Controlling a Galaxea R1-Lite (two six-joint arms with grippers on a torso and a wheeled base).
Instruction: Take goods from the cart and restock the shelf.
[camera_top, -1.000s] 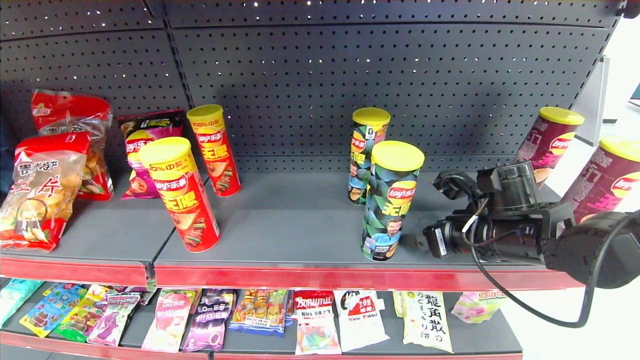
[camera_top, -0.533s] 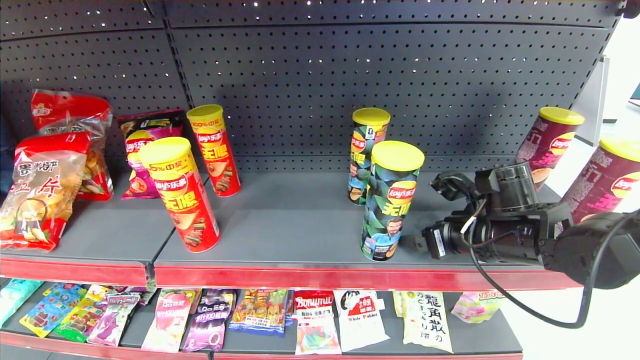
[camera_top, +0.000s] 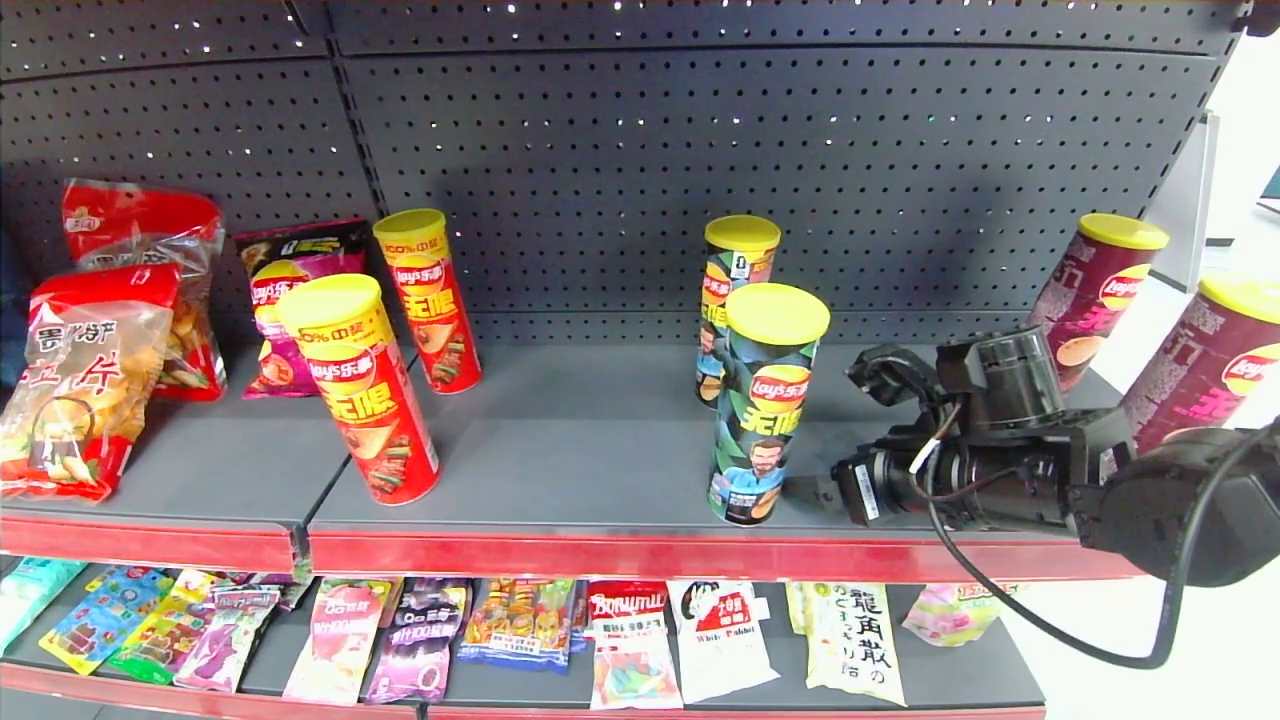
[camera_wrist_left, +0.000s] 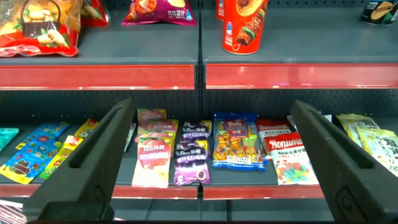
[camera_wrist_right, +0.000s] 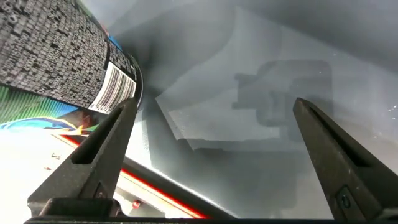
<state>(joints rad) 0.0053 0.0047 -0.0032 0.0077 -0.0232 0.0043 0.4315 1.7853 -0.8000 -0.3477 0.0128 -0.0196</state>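
This is a shop. A grey shelf (camera_top: 560, 440) with a pegboard back (camera_top: 700, 150) and a red front edge (camera_top: 600, 555) carries chip cans (camera_top: 360, 400) and snack bags (camera_top: 80, 380) facing outward. Candy packets (camera_top: 630, 640) lie in a row on the tier below.

The front red can (camera_top: 360, 390) and the rear red can (camera_top: 428, 300) each carry a round logo above large yellow characters, and the front green can (camera_top: 765, 400), the rear green can (camera_top: 735, 265), the rear maroon can (camera_top: 1095, 290) and the front maroon can (camera_top: 1210, 360) bear the same kind of marking. On the front green can's side sit a barcode (camera_wrist_right: 118, 87) and a block of fine print — too small to read. Big characters also stand on the red snack bag (camera_top: 85, 380) and, in black, on a white packet (camera_top: 855, 640) on the lower shelf (camera_top: 960, 680).
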